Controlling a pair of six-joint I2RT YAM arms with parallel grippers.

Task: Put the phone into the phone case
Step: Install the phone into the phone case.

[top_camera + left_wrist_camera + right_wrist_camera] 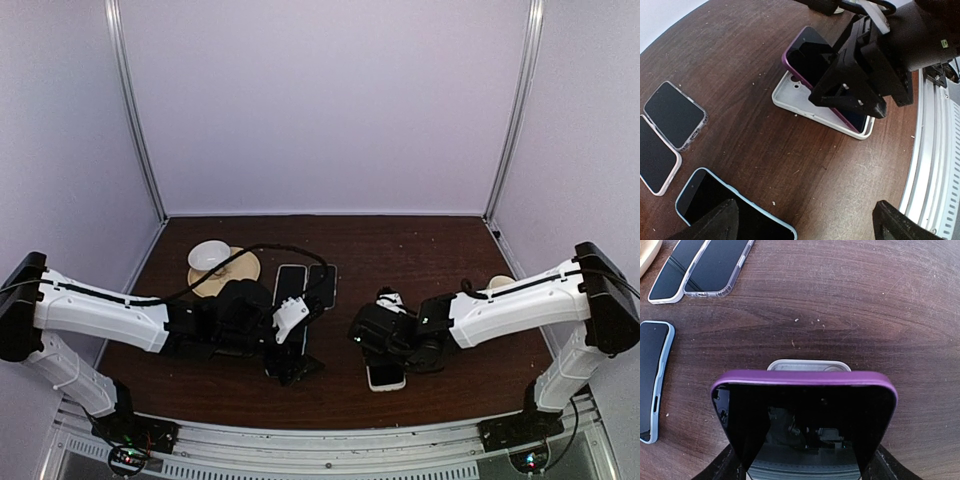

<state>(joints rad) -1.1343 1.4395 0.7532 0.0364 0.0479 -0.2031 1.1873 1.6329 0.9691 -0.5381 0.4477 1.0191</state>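
- Phone (805, 415) is clamped across its width by the right gripper (855, 85) and tilted over the case (790, 97); one end seems seated, the other raised, and the long axes are aligned.
- Left gripper (810, 225) is spread wide and empty, beside the case.

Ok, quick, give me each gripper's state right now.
Left gripper: open, holding nothing.
Right gripper: shut on the purple phone, tilted over the white case.
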